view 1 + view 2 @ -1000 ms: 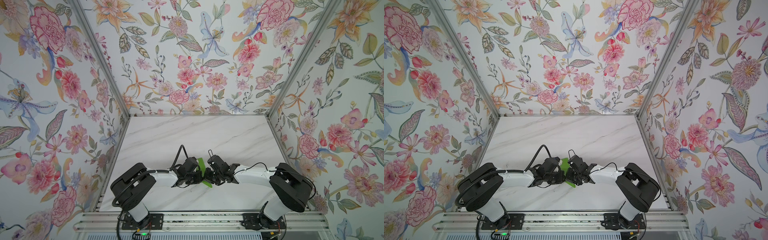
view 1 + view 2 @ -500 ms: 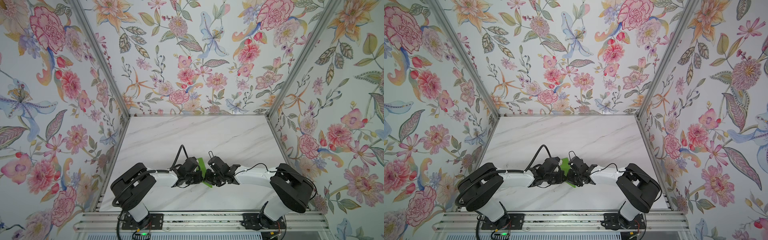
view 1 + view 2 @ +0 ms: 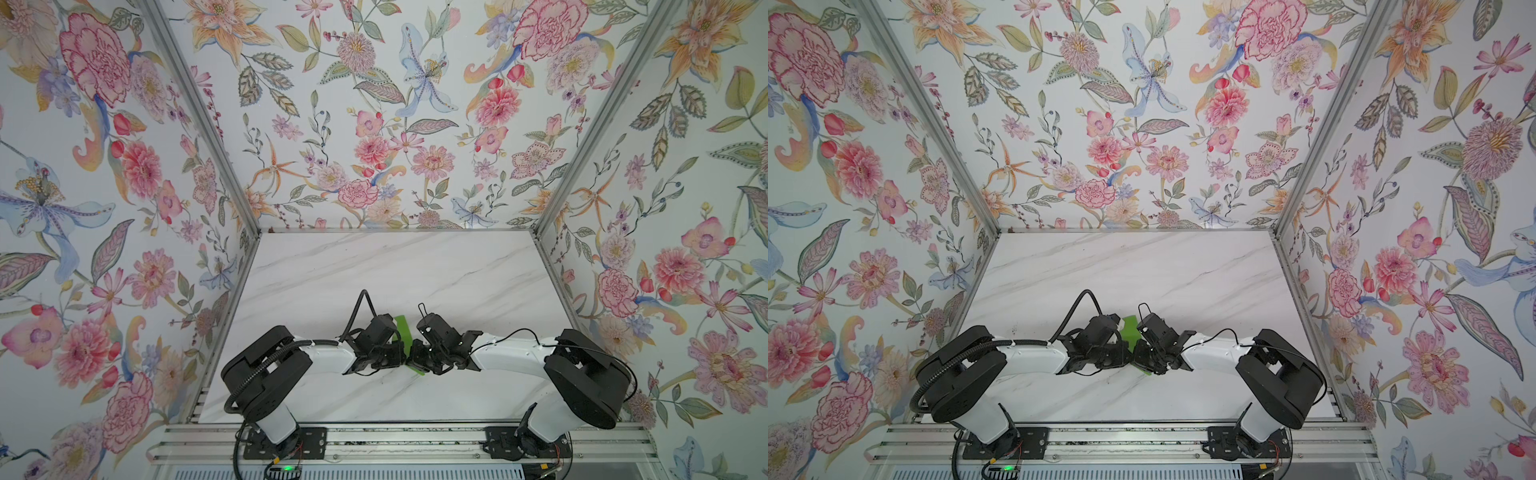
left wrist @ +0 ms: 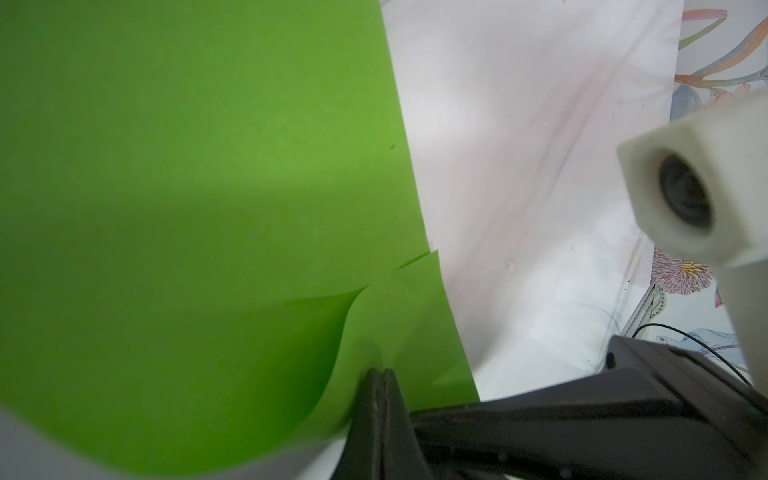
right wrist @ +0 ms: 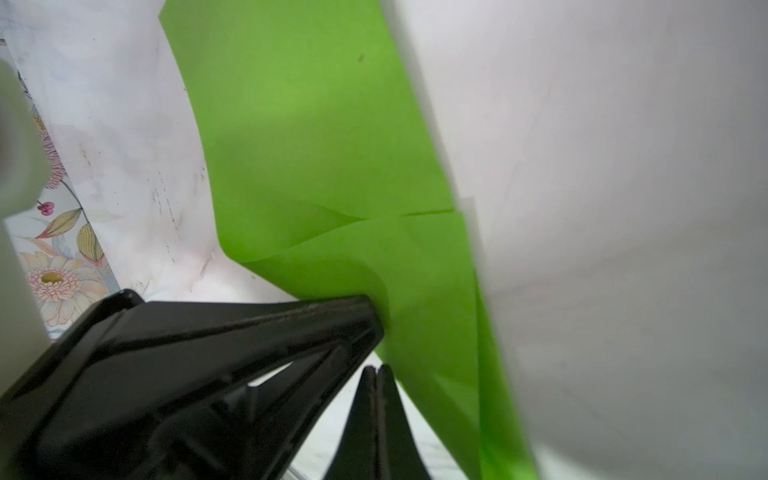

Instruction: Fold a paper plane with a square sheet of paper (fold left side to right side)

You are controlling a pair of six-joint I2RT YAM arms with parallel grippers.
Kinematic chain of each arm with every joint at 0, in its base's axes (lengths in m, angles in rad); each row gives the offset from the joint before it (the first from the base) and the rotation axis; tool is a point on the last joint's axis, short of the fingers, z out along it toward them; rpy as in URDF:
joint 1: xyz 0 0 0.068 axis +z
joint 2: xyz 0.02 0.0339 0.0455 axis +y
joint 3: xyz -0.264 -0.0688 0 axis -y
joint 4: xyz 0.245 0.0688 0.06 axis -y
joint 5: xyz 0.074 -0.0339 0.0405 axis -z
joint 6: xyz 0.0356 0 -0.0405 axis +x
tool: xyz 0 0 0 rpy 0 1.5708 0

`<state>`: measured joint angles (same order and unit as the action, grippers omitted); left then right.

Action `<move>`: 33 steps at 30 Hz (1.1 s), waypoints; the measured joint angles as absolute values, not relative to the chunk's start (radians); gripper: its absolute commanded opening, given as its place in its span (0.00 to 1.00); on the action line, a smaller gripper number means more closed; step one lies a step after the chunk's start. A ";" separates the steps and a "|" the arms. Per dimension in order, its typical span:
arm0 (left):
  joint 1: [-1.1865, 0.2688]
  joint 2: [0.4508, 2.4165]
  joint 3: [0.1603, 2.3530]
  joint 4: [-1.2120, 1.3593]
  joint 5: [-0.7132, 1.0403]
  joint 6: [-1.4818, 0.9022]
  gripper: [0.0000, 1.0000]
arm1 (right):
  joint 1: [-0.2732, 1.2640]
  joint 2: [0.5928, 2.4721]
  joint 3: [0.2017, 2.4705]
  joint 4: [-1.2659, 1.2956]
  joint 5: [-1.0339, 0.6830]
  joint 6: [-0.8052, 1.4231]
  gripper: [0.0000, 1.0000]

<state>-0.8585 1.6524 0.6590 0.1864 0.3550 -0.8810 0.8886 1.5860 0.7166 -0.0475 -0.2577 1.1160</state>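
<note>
Item 1: green paper sheet [image 3: 402, 328] [image 3: 1128, 330]. You will find it folded to a narrow strip on the marble tabletop [image 3: 374, 270], toward the table's 6 o'clock edge and near the middle. In both top views it runs from about 11 o'clock to 5 o'clock. Only its far end and a sliver of its near end show; the rest is hidden under the two wrists. In the left wrist view a loose upper layer [image 4: 249, 353] curls up in a curve close to the fingertips.

Item 2: left gripper [image 4: 380, 376]. It comes in from the strip's 9 o'clock side. Its fingers [image 4: 370, 399] are pressed together with no gap between them. The tips touch the paper, which puckers around them. You cannot tell whether any layer is caught between them. In the right wrist view the same gripper [image 5: 372, 320] shows side-on, its tip against the green surface.

Item 3: right gripper [image 5: 377, 372]. It comes in from the strip's 3 o'clock side, opposite the left one and almost meeting it. Its jaws are fully closed with nothing seen between them. The tips stand just beside the paper's edge; contact cannot be told.

Item 4: floral walls [image 3: 374, 124]. These enclose the table at 9, 12 and 3 o'clock.
</note>
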 measured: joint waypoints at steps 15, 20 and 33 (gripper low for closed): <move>-0.859 1.652 0.659 0.186 0.354 -0.881 0.00 | 0.880 1.462 0.553 -0.011 -0.265 1.150 0.00; -0.859 1.652 0.659 0.186 0.354 -0.881 0.00 | 0.880 1.342 0.463 -0.051 -0.255 1.169 0.00; -0.859 1.652 0.659 0.185 0.355 -0.881 0.00 | 0.873 1.347 0.572 -0.112 -0.280 1.140 0.00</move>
<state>-0.8589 1.6524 0.6590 0.1852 0.3546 -0.8806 0.8726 1.3468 0.5720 -0.1123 -0.2802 1.1400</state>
